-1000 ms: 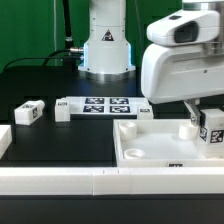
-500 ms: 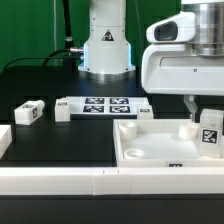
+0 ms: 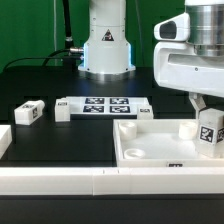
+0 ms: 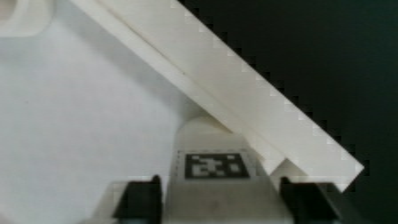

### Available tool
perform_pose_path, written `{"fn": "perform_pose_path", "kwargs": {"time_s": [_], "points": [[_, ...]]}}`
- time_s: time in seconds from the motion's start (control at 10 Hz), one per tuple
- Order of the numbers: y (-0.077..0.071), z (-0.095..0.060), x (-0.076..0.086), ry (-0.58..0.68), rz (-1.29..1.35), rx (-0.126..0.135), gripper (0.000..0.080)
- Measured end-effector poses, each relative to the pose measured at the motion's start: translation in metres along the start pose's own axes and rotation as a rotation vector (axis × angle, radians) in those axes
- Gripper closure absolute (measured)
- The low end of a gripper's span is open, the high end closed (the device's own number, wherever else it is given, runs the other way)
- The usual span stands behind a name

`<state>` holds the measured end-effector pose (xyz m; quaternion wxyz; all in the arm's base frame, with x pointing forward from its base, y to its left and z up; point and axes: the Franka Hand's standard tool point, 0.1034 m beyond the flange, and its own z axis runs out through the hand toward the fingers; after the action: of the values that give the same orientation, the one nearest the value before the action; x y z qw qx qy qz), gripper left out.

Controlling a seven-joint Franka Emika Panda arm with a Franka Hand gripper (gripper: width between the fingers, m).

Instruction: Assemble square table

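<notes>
The square table top (image 3: 150, 150) is a white rimmed tray lying at the front of the exterior view's right half, with round sockets at its corners. My gripper (image 3: 209, 128) is at the tray's front right corner, shut on a white tagged leg (image 3: 210, 132) held upright over that corner. In the wrist view the leg (image 4: 217, 175) sits between my two black fingers (image 4: 137, 199), with the tray's rim (image 4: 231, 80) running diagonally past it. A second tagged leg (image 3: 29, 113) lies on the black table at the exterior view's left.
The marker board (image 3: 103, 107) lies behind the tray in the middle. A long white rail (image 3: 80, 180) runs along the front edge. A white block (image 3: 4, 138) sits at the far left. The robot base (image 3: 106, 45) stands at the back.
My gripper with the leg has turned, almost in place, at the tray's front right corner. Nothing else has moved.
</notes>
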<state>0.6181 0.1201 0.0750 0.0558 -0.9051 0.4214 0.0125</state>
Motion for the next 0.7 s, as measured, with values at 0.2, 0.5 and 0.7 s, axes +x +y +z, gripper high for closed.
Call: {"fn": "perform_pose_path", "kwargs": {"time_s": [0.2,0.5,0.7], "points": [[0.0009,-0.0002,0.0016,0.001,-0.162,-0.001,0.0218],[0.0009,0.0000,0.0014,0.001,-0.317,-0.001,0.0152],[0.0014,0.0000,0.0018,0.002,-0.496,-0.005,0.0151]]}}
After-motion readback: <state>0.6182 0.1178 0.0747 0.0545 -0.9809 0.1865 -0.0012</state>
